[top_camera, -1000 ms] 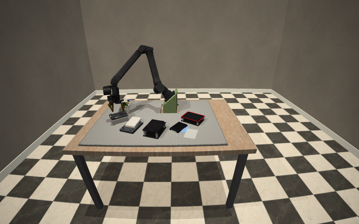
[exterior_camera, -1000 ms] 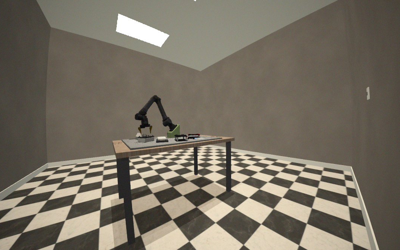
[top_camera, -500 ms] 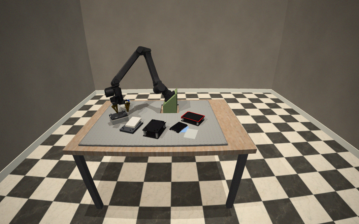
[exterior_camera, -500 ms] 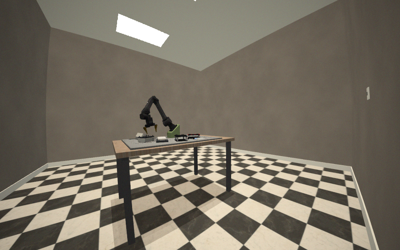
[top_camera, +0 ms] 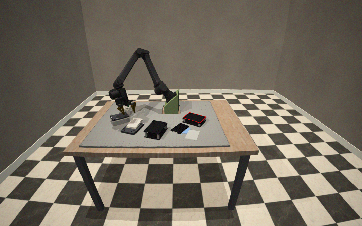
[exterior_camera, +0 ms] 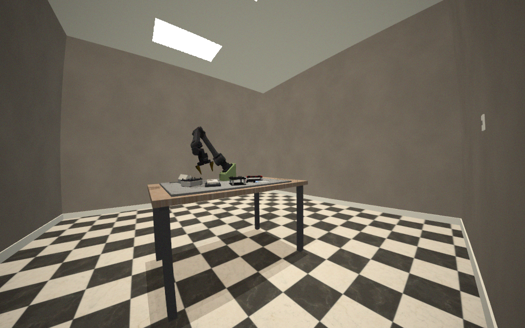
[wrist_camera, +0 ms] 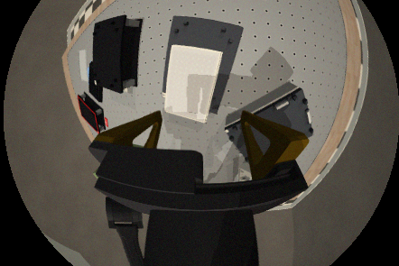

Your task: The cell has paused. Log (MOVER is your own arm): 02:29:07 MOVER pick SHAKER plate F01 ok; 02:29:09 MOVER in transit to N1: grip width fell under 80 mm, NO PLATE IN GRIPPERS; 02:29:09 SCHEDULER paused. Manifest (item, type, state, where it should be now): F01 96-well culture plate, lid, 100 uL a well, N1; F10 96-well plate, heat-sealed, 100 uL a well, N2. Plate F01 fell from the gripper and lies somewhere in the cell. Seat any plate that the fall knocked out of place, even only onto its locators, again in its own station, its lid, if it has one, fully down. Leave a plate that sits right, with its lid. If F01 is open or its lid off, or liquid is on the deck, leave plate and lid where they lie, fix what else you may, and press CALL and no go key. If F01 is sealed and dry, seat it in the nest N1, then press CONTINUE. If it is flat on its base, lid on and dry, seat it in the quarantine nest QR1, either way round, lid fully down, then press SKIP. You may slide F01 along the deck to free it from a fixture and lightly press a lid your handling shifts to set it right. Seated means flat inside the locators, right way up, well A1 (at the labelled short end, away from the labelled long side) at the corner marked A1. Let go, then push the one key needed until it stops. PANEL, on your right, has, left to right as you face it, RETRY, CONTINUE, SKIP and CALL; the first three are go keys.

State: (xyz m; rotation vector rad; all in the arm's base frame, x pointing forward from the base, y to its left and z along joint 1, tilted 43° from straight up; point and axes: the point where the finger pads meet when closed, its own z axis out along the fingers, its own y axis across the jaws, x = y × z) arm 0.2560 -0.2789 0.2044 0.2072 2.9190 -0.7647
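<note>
My gripper (top_camera: 126, 108) is open and empty, hanging over the back left of the deck, just above a grey box station (top_camera: 119, 117). In the wrist view the fingers frame nothing. A black plate (top_camera: 179, 128) lies open on the deck right of centre. A blue puddle (top_camera: 185, 130) lies beside it, and a clear lid (top_camera: 192, 134) lies flat next to that. A white-topped plate (top_camera: 134, 122) rests on a dark nest (top_camera: 131, 129). In the wrist view this plate (wrist_camera: 191, 78) looks shifted toward one end of its nest.
A black raised nest (top_camera: 155, 129) stands mid-deck and a red-rimmed nest (top_camera: 194, 118) at the back right. The green arm base (top_camera: 171, 105) is at the back. The key panel (top_camera: 126, 106) is mostly hidden behind my fingers. The wooden table rim surrounds the deck.
</note>
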